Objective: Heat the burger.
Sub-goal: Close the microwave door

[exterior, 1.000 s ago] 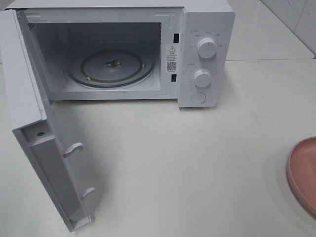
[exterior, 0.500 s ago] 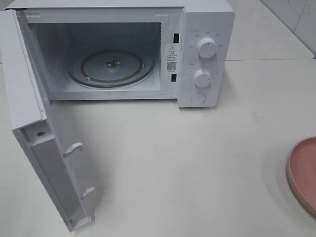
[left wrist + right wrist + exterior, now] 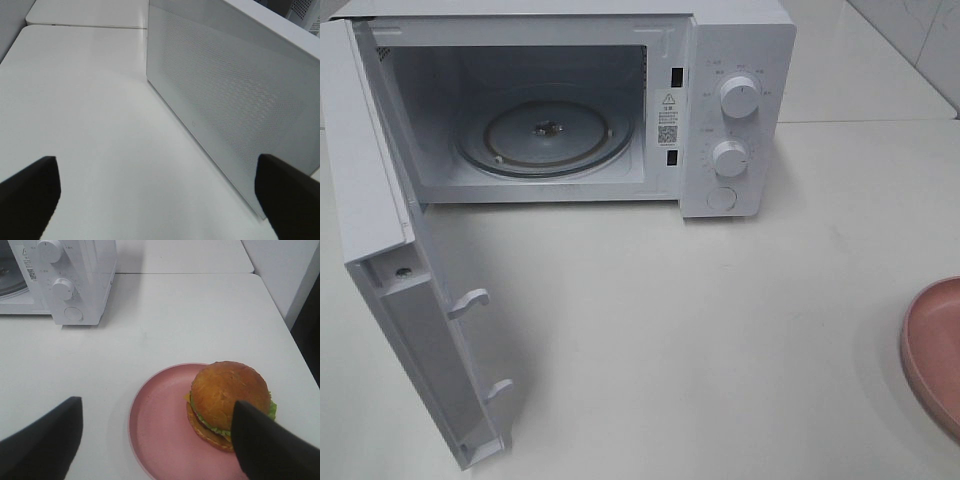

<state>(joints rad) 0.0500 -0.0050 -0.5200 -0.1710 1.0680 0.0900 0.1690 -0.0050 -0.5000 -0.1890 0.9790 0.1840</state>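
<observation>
Left gripper (image 3: 155, 200): hangs over the bare table (image 3: 90, 125) beside the microwave door (image 3: 235, 110), fingers wide apart, empty.
Right gripper (image 3: 155, 440): above the pink plate (image 3: 160, 425), fingers spread, holding nothing.
Burger (image 3: 227, 402): on that plate, right of the microwave (image 3: 735, 120).
Change: none; the door is open as before.

I see a white surface (image 3: 720, 330) carrying an open microwave (image 3: 735, 110) toward its far edge and a pink plate (image 3: 935, 350) at its right edge.
</observation>
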